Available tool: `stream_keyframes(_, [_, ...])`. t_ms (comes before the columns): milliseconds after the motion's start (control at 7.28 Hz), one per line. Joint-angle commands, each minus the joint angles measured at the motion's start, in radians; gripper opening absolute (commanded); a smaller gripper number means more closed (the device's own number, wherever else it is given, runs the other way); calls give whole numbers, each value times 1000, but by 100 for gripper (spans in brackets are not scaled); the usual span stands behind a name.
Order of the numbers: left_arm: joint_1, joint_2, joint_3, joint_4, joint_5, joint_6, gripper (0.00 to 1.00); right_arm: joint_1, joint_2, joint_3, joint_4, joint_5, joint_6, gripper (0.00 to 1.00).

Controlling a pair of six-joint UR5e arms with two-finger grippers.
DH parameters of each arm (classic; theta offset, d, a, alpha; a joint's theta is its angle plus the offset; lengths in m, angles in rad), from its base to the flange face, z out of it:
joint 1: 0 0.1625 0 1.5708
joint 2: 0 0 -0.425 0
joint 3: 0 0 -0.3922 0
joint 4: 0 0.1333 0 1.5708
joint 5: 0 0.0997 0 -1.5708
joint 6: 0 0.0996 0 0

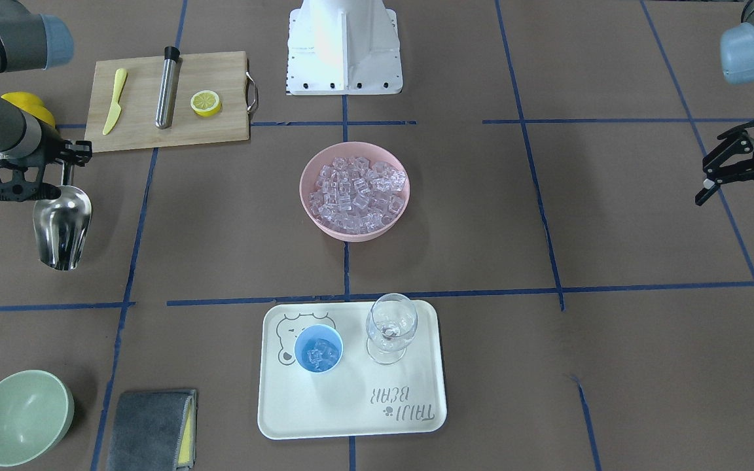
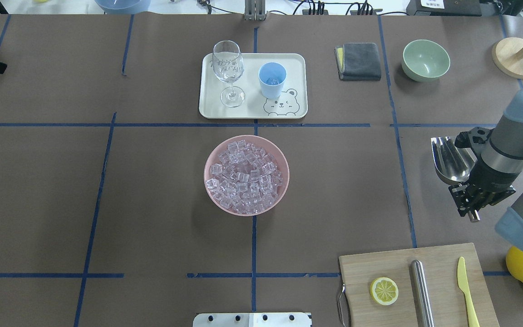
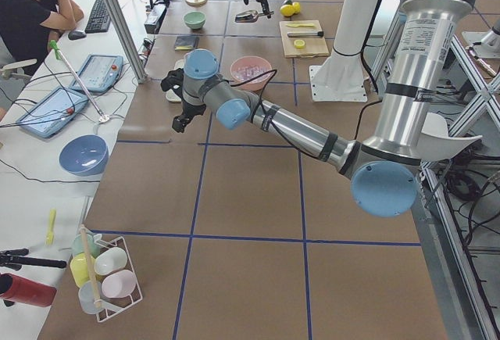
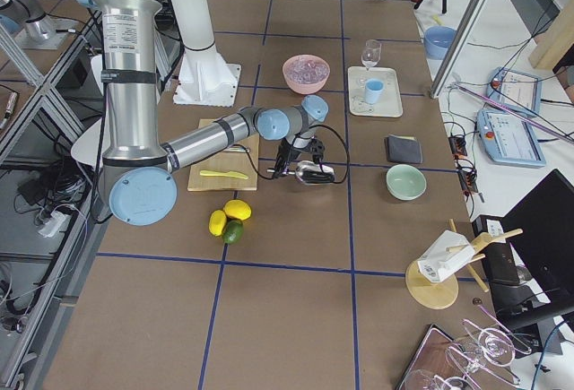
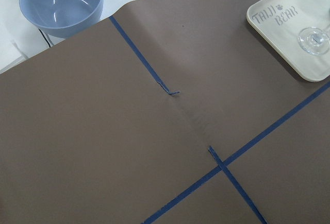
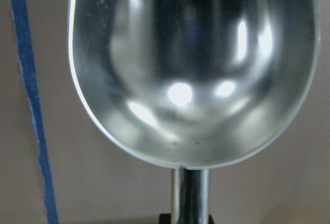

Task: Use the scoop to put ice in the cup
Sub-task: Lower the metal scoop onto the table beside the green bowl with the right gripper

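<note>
Ice (image 1: 356,193), small clear cubes, fills a round pink bowl (image 1: 351,235) between the grippers in the front view; a few cubes sit in the small light-blue plastic cup (image 1: 318,335). The right gripper (image 1: 65,171) clamps the rod handle of the shiny steel scoop (image 1: 63,226); the left gripper (image 1: 735,214) gapes wide, empty. Overhead, the scoop's trough points away from the robot, beyond the gripper. The right wrist view shows the trough empty.

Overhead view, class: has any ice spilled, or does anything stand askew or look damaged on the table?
Nothing stands out. The ice lies in the pink bowl, with a few cubes in the cup; none shows on the table. The wine glass stands upright on the tray, and the scoop is empty.
</note>
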Motion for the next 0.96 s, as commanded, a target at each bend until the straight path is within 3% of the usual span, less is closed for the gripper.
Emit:
stream_keyframes(0, [1, -1, 2, 0, 0, 0, 100, -33, 26, -20, 1, -14, 62, 0])
stream_keyframes(412, [2, -13, 3, 1, 0, 0, 100, -48, 26, -43, 1, -17, 60, 0])
stream_keyframes(550, [2, -13, 3, 1, 0, 0, 100, -51, 26, -52, 1, -17, 59, 8])
stream_keyframes(687, [2, -13, 3, 1, 0, 0, 100, -51, 26, -51, 2, -15, 59, 44])
stream_keyframes(825, [2, -13, 5, 1, 0, 0, 100, -48, 23, -45, 2, -15, 59, 93])
